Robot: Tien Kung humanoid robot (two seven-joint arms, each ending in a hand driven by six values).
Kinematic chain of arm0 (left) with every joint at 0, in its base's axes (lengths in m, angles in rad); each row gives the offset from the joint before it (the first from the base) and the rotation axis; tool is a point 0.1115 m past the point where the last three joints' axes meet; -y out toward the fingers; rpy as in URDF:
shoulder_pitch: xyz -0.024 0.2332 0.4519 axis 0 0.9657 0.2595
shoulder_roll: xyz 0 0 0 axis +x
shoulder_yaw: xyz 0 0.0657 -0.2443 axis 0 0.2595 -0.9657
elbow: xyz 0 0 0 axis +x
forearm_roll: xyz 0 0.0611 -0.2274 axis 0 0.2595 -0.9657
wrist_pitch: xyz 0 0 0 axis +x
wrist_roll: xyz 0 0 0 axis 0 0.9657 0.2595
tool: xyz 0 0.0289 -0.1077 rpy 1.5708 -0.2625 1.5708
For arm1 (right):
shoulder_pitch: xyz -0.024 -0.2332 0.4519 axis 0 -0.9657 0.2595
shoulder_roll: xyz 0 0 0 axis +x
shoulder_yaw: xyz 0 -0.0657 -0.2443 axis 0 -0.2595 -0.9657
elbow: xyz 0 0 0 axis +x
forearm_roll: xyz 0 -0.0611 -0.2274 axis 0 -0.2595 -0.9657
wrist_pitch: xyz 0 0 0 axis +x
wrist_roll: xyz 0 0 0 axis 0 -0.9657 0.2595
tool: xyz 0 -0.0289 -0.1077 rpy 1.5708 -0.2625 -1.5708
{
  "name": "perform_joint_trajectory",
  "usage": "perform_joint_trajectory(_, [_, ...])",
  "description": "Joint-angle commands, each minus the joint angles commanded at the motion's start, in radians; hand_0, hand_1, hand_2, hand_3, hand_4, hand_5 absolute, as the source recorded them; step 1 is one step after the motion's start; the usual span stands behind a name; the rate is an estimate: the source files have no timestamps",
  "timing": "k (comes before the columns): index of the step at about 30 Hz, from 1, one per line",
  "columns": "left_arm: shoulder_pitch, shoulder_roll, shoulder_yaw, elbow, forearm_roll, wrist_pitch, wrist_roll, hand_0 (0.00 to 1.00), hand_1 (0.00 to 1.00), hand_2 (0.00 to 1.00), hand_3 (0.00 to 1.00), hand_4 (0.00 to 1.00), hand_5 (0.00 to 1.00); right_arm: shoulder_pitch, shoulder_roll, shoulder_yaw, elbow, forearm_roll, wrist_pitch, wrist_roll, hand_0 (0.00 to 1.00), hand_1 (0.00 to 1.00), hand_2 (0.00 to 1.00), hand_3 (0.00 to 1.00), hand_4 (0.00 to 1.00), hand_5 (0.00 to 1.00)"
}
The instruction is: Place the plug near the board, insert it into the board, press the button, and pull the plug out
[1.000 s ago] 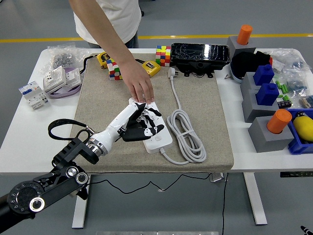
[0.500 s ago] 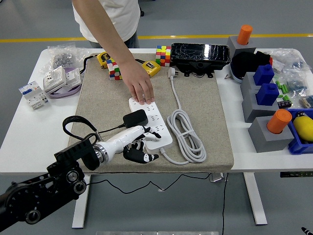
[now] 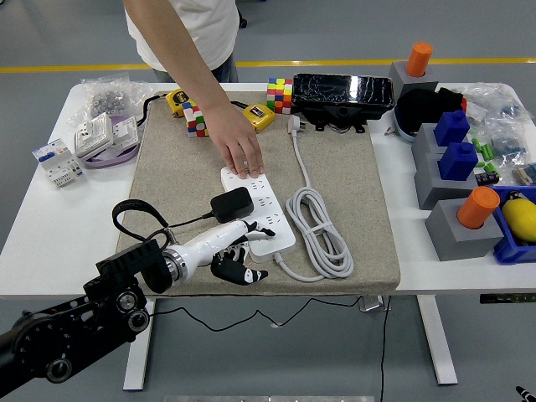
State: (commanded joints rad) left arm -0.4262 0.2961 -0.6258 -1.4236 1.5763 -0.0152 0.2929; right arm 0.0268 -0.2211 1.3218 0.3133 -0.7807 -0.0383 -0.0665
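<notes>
The black plug sits in the white board. The left hand, empty, reaches a finger onto the board's near end. A person's hand presses its far end; without that, pulling could drag the board.

On the table lies a mat, and on the mat's middle the board runs from far left to near right, with the plug sitting on its left edge and a coiled cord just to its right. A person's hand rests on the board's far end, while the robot's left hand lies at the board's near end, at the mat's front edge. Just inside the mat's far edge stand cube puzzles; blocks sit well to the right.
</notes>
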Motion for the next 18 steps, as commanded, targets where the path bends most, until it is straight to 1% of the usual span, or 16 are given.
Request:
perform_joint_trajectory(5, [-0.001,-0.003,0.001,0.013,0.005,-0.004,0.021,0.087,0.058,0.13,0.788,0.784,0.171,0.0,0.001,0.0,0.001,0.0,0.0,0.0,0.529,0.623,0.605,0.546,0.881,0.405])
perform_joint_trajectory(10, [-0.003,-0.005,0.004,0.016,0.003,0.003,0.014,0.087,0.058,0.13,0.781,0.78,0.164,0.001,0.0,-0.002,0.001,0.0,0.0,0.0,0.529,0.624,0.606,0.546,0.881,0.405])
perform_joint_trajectory(18, [-0.006,-0.005,0.005,0.003,-0.008,0.014,0.0,0.088,0.058,0.13,0.776,0.777,0.163,0.0,0.0,0.0,0.001,0.001,0.0,0.0,0.529,0.624,0.606,0.546,0.882,0.405])
